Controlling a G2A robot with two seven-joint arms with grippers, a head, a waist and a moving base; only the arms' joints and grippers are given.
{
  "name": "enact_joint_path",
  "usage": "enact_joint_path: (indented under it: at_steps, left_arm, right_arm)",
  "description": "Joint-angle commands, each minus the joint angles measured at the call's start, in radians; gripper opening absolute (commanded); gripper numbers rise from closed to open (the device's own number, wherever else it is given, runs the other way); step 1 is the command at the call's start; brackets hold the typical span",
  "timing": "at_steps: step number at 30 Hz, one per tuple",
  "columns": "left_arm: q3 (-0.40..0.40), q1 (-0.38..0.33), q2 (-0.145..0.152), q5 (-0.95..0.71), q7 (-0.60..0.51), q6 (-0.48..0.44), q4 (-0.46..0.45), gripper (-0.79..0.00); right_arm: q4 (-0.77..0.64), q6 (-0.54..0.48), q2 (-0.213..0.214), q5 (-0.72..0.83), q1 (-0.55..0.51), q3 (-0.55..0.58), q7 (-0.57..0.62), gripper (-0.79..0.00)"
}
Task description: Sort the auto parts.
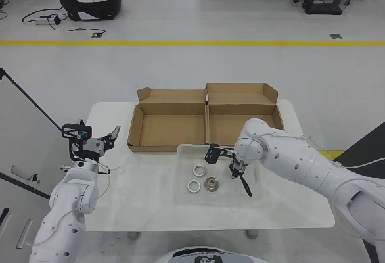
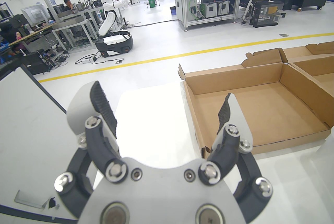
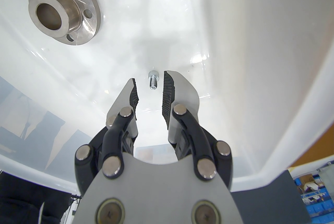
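1. Bolt [image 3: 153,80] flat on the floor of the tray [image 3: 261,52], head turned away from the right gripper [image 3: 150,82].
2. Right gripper down inside the tray, fingers spread a little, one on each side of the bolt. Thin gap visible at both pads, nothing pinched.
3. Flange [image 3: 64,7] on the same floor, hub up, well apart from the bolt and off to one side of the right gripper.
4. Two white rings just beside the flange, toward the tray's left end: far ring [image 1: 198,171] and near ring [image 1: 193,187].
5. Tray in the middle of the table [image 1: 146,210], its far edge just in front of the two boxes.
6. Left box [image 1: 169,130] and right box [image 1: 242,128], both open cardboard, side by side and touching along the table's far side, flaps standing at the back.
7. Left gripper [image 2: 162,90] raised at the table's left edge, fingers spread wide with nothing between them, near the left box's outer wall and well apart from the tray.
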Motion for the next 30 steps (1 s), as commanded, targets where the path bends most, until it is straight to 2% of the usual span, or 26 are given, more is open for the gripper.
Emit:
enact_joint_path:
  at_steps: [1,11,15,16,24,30]
  left_arm:
    - [0.000,0.000,0.000,0.000,0.000,0.000,0.000,0.000]
    - [0.000,0.000,0.000,0.000,0.000,0.000,0.000,0.000]
    - [0.000,0.000,0.000,0.000,0.000,0.000,0.000,0.000]
    - [0.000,0.000,0.000,0.000,0.000,0.000,0.000,0.000]
    - [0.000,0.000,0.000,0.000,0.000,0.000,0.000,0.000]
    - [0.000,0.000,0.000,0.000,0.000,0.000,0.000,0.000]
  right_arm:
    - [0.003,-0.003,-0.002,-0.001,-0.002,0.002,0.000,-0.573]
    - [0.019,-0.011,-0.011,-0.003,-0.014,0.011,0.003,-0.628]
    - [0.026,-0.011,-0.013,-0.007,-0.019,0.017,0.002,-0.730]
    - [0.028,-0.012,-0.013,-0.009,-0.020,0.019,0.002,-0.785]
    - [0.018,-0.014,-0.013,-0.007,-0.026,0.039,0.006,-0.785]
    - [-0.062,-0.011,0.006,0.060,-0.018,0.098,0.048,-0.785]
